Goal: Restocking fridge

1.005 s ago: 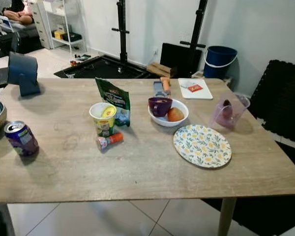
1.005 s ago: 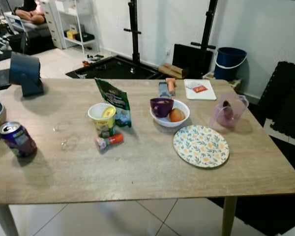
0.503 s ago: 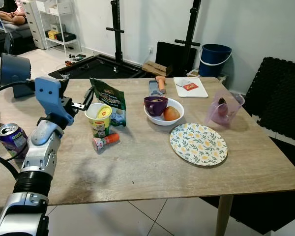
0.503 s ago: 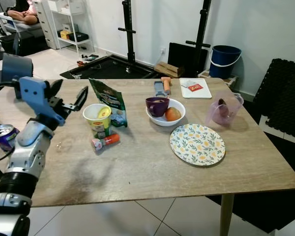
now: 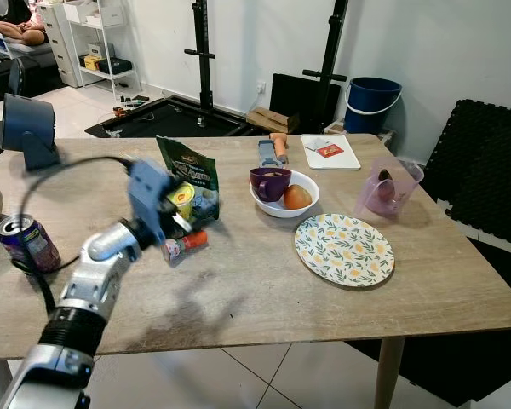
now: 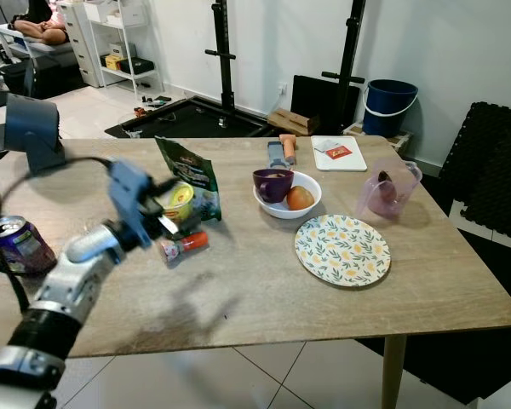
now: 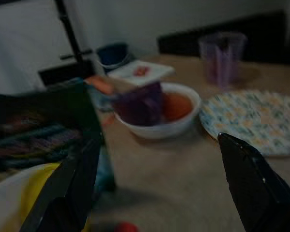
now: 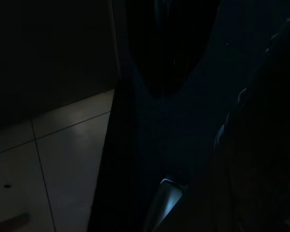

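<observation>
Now the left gripper has dropped, fingers spread, beside the yellow cup

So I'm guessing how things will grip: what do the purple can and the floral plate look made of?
The purple can looks like thin aluminium with a glossy printed wall; its silver top with a pull tab suggests that. The floral plate has a flat, dull sheen and a thin rim, perhaps melamine or glazed ceramic; I can't tell which.
</observation>
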Controlling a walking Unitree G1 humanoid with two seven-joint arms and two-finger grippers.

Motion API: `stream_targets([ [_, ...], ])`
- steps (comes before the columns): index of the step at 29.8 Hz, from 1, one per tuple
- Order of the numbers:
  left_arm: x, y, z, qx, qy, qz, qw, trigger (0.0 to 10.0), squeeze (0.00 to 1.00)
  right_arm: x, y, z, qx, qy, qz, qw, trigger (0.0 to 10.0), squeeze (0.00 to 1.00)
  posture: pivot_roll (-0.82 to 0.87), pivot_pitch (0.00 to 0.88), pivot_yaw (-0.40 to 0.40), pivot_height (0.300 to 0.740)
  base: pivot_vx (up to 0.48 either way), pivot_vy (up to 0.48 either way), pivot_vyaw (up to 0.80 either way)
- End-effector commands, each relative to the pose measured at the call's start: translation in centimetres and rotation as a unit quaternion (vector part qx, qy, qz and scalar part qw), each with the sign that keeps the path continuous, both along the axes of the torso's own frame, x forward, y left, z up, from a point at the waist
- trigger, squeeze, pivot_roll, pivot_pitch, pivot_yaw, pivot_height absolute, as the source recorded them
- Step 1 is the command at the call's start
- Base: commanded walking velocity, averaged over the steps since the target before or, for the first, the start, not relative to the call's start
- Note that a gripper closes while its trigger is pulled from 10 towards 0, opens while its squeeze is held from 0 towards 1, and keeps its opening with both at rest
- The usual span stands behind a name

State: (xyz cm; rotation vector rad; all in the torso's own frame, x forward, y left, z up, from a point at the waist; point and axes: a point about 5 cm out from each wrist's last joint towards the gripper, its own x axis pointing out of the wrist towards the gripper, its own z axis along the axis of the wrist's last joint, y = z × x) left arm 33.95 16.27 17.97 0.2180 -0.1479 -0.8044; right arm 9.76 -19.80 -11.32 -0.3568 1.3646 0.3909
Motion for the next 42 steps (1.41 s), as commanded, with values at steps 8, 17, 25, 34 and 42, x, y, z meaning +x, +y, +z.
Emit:
stream_targets([
  [8,1.1,0.4,-1.6,0.097,0.006,0.037,0.995,10.0,0.0,1.5,1.2,0.2,0.016,-0.034,0.0,0.999,10.0,0.0,0.01,0.006,0.029,0.74,0.0,0.0,0.0],
  [17,2.9,0.1,-2.8,0.177,0.023,0.065,0.982,10.0,0.0,0.8,1.0,0.1,0.014,-0.028,-0.005,1.0,10.0,0.0,-0.02,0.015,0.037,0.74,0.0,0.0,0.0],
  [25,3.2,-2.0,-3.3,0.17,0.048,0.014,0.984,10.0,0.0,0.2,0.7,-0.1,0.009,-0.023,-0.012,1.0,10.0,0.0,-0.03,0.015,0.041,0.74,0.0,0.0,0.0],
  [34,2.9,-3.5,-5.1,0.196,0.093,-0.029,0.976,10.0,0.0,-0.2,0.8,-0.2,0.009,-0.02,-0.014,1.0,10.0,0.0,-0.04,0.02,0.047,0.74,0.0,0.0,0.0],
  [42,3.6,-1.4,-5.4,0.22,0.12,0.047,0.967,10.0,0.0,-0.4,0.9,-0.2,0.008,-0.018,-0.013,1.0,10.0,0.0,-0.04,0.024,0.045,0.74,0.0,0.0,0.0],
])
